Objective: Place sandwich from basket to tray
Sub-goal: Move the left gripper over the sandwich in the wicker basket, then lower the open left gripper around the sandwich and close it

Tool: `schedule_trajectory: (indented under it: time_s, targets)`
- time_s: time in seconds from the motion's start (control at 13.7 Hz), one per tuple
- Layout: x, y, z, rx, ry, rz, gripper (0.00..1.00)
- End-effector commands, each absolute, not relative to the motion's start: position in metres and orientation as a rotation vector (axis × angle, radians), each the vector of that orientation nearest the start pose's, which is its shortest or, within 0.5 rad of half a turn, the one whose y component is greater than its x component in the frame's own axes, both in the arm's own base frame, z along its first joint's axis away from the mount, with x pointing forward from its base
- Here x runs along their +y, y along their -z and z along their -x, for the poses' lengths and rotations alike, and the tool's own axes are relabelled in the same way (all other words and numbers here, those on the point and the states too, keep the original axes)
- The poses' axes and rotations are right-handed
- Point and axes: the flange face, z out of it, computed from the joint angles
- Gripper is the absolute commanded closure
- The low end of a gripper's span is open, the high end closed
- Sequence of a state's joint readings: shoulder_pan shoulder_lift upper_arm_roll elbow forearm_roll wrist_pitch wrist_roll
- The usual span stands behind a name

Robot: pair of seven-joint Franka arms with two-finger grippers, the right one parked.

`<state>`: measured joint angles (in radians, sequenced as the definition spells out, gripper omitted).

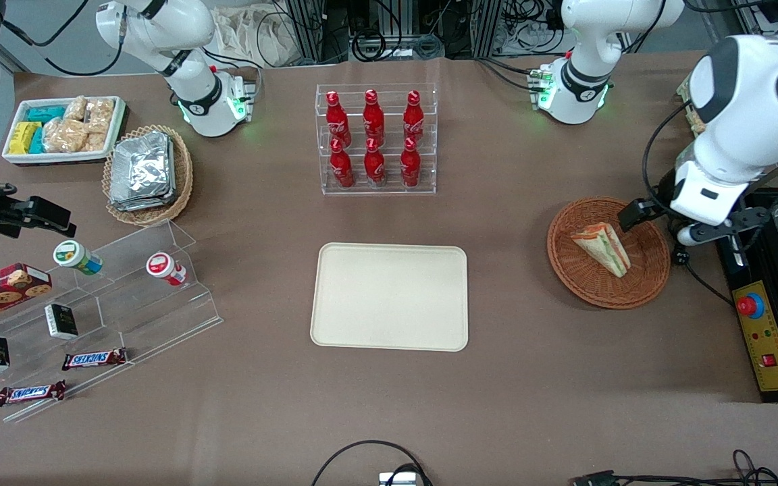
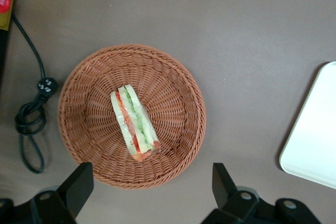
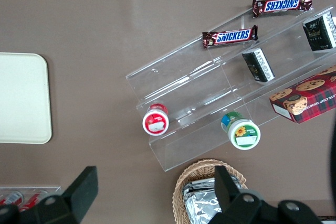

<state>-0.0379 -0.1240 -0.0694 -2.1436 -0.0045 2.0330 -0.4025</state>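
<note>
While fingers (image 2: 79, 184) spread — sandwich (image 2: 134, 124) in basket (image 2: 178, 77), untouched.

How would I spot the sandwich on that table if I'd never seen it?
Find the brown table's working-arm end, where a round reddish-brown basket sits beside the cream tray. The open gripper hovers above that basket. The sandwich lies inside: the only white triangular wedge, striped green, orange and red.

The left arm (image 1: 740, 115) is wearing smooth white shells with dark grey round joint caps. Its base is glowing green. The hand (image 2: 152, 195) is showing two black fingers (image 2: 79, 184), and black cables are running along the arm.
</note>
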Motion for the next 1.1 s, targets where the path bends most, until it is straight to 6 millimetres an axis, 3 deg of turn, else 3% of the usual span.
schedule_trajectory:
  time_s: [0.0,0.73,1.02]
  targets:
    - [-0.056,-0.429,-0.484,-0.526,0.076,3.087,0.00]
    - [-0.047,-0.326,-0.450,-0.632,0.204,3.096,0.00]
    - [-0.043,-0.302,-0.447,-0.650,0.197,3.096,0.00]
